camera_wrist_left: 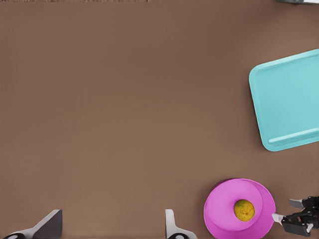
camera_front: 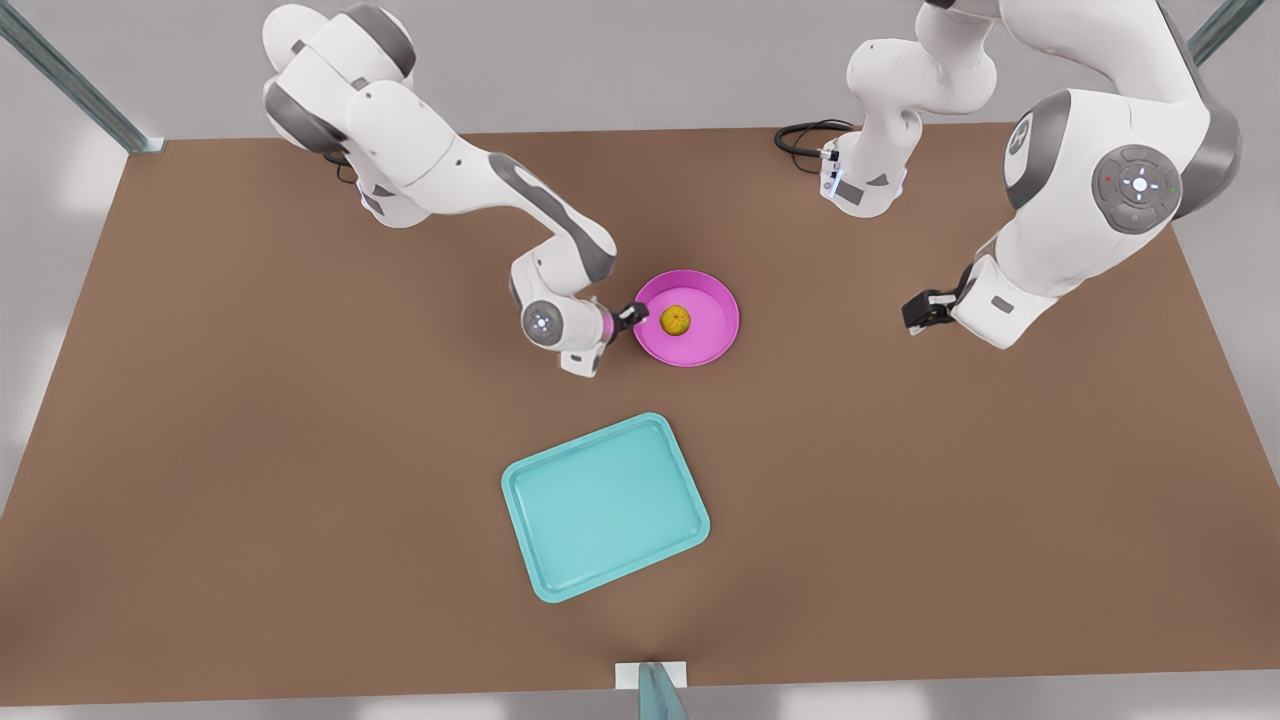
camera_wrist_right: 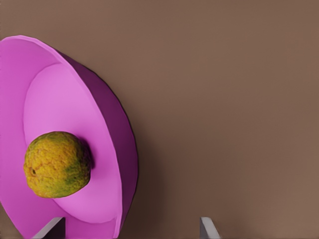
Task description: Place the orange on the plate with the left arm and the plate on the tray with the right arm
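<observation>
With the small yellow-orange fruit (camera_front: 675, 320) already lying on the round pink plate (camera_front: 712, 340), the right gripper (camera_front: 632, 316) sits open at the plate's rim, one finger inside; the teal rectangular tray (camera_front: 604, 507) lies well apart; the left gripper (camera_front: 918, 310) waits open, far off.

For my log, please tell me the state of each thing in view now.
Small yellow-orange fruit: lying in the round pink plate.
Pink plate: on the table, off the tray.
Teal rectangular tray: empty.
Right gripper: open, astride plate rim.
Left gripper: open, waiting apart.
</observation>
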Controlling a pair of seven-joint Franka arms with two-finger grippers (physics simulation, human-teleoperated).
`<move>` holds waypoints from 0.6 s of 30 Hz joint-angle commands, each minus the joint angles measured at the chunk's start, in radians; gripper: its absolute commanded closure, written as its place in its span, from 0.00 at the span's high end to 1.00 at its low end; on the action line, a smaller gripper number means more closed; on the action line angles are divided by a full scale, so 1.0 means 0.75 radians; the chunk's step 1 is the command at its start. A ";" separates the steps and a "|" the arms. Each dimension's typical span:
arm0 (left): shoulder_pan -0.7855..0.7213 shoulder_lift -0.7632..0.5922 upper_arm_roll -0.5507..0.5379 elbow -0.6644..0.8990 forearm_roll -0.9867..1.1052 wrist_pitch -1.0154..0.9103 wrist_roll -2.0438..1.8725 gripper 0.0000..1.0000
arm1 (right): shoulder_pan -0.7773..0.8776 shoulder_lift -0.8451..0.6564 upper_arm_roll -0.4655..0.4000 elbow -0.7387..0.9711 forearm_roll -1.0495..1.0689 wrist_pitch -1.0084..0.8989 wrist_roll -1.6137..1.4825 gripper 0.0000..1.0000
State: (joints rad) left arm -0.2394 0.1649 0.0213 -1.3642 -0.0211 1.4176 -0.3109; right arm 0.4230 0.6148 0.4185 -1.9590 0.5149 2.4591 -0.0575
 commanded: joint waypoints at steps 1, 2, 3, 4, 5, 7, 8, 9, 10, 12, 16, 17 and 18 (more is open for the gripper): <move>0.000 -0.001 0.000 0.001 -0.003 0.020 0.038 1.00 | 0.007 0.017 0.006 0.017 0.003 0.002 0.066 1.00; 0.000 -0.001 0.002 0.001 0.000 0.020 0.038 1.00 | 0.007 0.031 0.009 0.031 0.003 0.002 0.066 1.00; 0.000 -0.003 0.002 0.001 0.000 0.020 0.038 1.00 | 0.017 0.039 0.009 0.039 0.003 0.002 0.066 1.00; 0.000 -0.003 0.002 0.001 0.000 0.020 0.038 1.00 | 0.023 0.043 0.009 0.043 0.003 0.006 0.066 1.00; 0.000 -0.001 0.002 0.001 0.000 0.020 0.038 1.00 | 0.025 0.050 0.009 0.043 0.003 0.006 0.066 1.00; 0.000 -0.001 0.002 0.001 -0.003 0.022 0.038 1.00 | 0.025 0.050 0.009 0.043 0.003 0.006 0.066 0.94; 0.000 -0.001 0.002 0.001 -0.003 0.022 0.036 1.00 | 0.025 0.050 0.009 0.043 0.003 0.006 0.064 0.83; 0.000 -0.001 0.002 0.001 -0.005 0.020 0.036 1.00 | 0.025 0.054 0.009 0.043 0.001 0.006 0.064 0.79; 0.000 -0.001 0.002 0.001 -0.005 0.020 0.038 1.00 | 0.025 0.058 0.009 0.045 0.001 0.006 0.064 0.77; -0.002 -0.001 0.002 0.001 -0.005 0.022 0.036 1.00 | 0.025 0.078 0.009 0.059 0.001 0.004 0.064 0.77; -0.002 -0.001 0.002 0.001 -0.005 0.022 0.036 1.00 | 0.025 0.099 0.009 0.078 -0.001 0.000 0.064 0.65; 0.000 -0.001 0.002 0.001 -0.005 0.020 0.036 1.00 | 0.025 0.099 0.009 0.078 -0.001 -0.002 0.064 0.56; -0.002 -0.001 0.002 0.001 -0.005 0.020 0.036 1.00 | 0.025 0.099 0.009 0.078 -0.001 -0.004 0.064 0.45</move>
State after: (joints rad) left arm -0.2405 0.1650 0.0230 -1.3642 -0.0250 1.4333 -0.2935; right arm 0.4417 0.6894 0.4247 -1.9013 0.5178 2.4603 -0.0297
